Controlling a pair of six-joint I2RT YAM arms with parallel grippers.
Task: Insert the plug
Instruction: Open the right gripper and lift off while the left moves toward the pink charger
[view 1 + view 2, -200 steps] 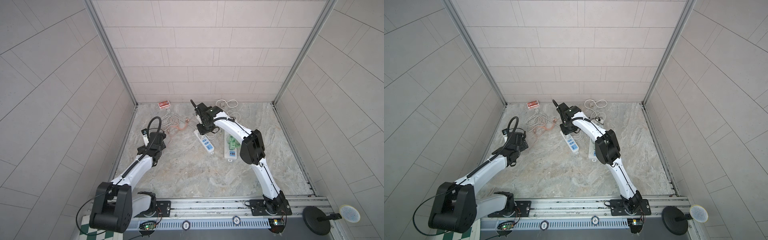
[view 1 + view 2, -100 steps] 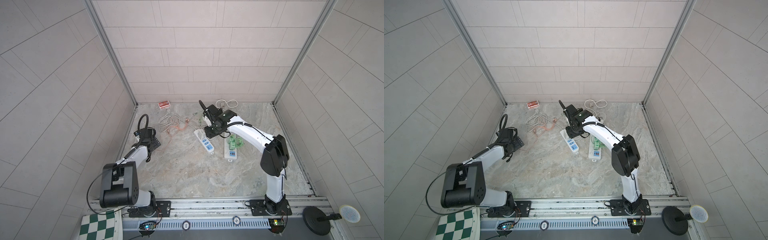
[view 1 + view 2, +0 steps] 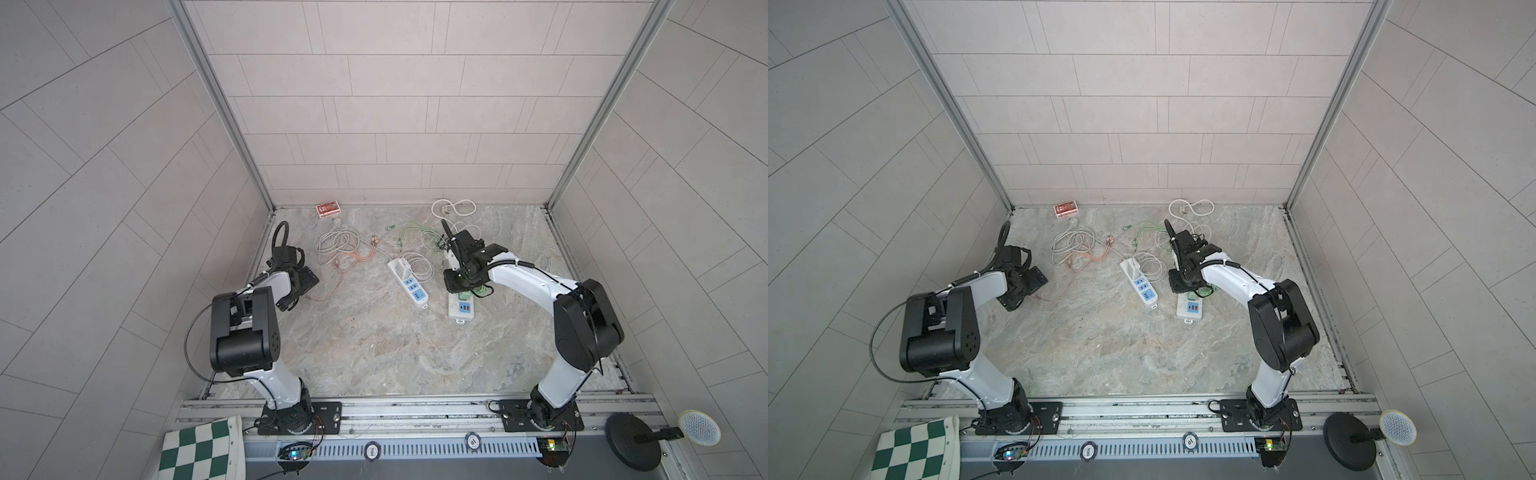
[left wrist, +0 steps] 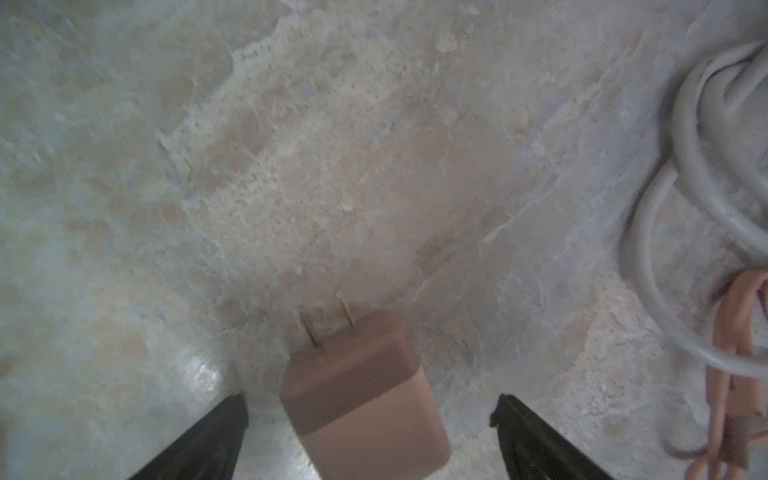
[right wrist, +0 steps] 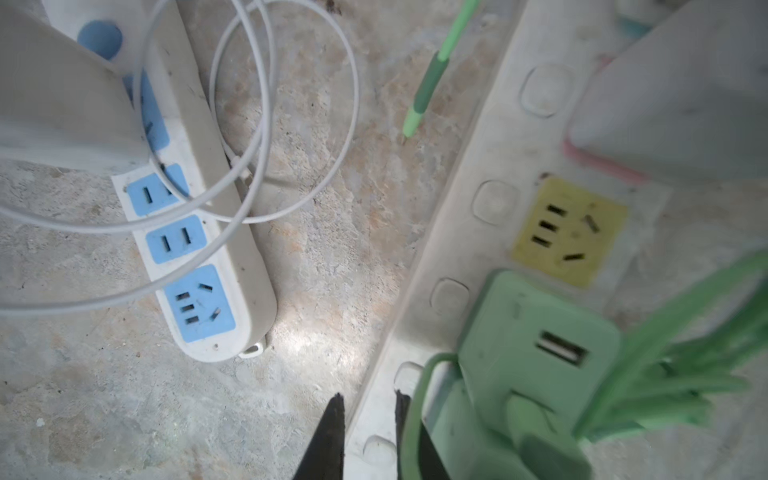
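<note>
A brownish-pink plug (image 4: 361, 395) with two metal prongs lies on the stone floor. My left gripper (image 4: 370, 419) stands open around it, both black fingers (image 4: 208, 440) clear of its sides. In both top views the left gripper (image 3: 305, 282) (image 3: 1034, 282) is low by the left wall and hides the plug. My right gripper (image 5: 369, 399) is shut, its tips over the edge of a white power strip (image 5: 469, 257) (image 3: 461, 309) with a yellow socket (image 5: 569, 230) and a green adapter (image 5: 536, 345) plugged in. A white strip with blue sockets (image 5: 199, 266) (image 3: 409, 286) lies beside it.
A grey cable coil (image 3: 336, 245) and an orange cable (image 3: 361, 257) lie right of the left gripper. Green cables (image 3: 411, 232) and a white cable (image 3: 453, 206) lie near the back wall, with a red box (image 3: 328, 208). Tiled walls close three sides.
My right gripper has moved right and back from the blue-socket strip to the other strip, and its jaws have closed. The left arm has folded back, its gripper staying by the left wall.
</note>
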